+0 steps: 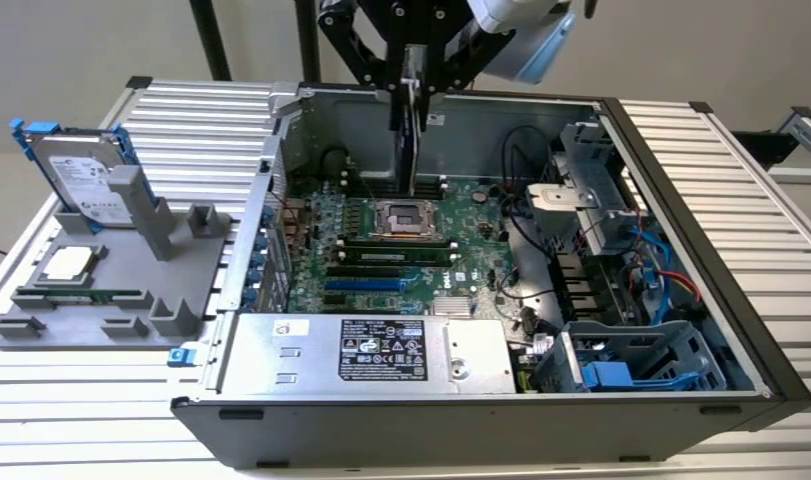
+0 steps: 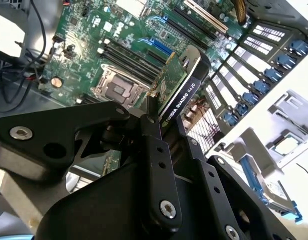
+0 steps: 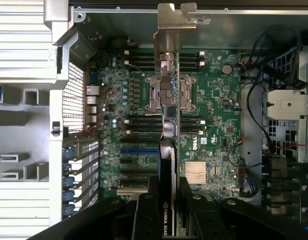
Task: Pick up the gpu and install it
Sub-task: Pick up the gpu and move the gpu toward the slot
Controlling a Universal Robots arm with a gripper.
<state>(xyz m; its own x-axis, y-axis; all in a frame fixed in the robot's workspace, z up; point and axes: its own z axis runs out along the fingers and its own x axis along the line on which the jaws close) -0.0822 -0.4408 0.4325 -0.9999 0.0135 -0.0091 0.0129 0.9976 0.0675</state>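
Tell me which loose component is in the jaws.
The gpu, held edge-on above the motherboard; the hard drive, processor chip and memory stick sit in the gray holder.

Open room surrounds the gripped gpu (image 1: pixel 412 140) above the motherboard (image 1: pixel 479 250); the power supply (image 1: pixel 365 350) walls the near side, while cables (image 1: pixel 519 215) and drive cage (image 1: pixel 645 355) crowd the exterior view's right.

A ribbed metal table (image 1: pixel 725 150) carries an open computer case (image 1: pixel 445 430) and, beside it, a grey fixture (image 1: pixel 78 332).
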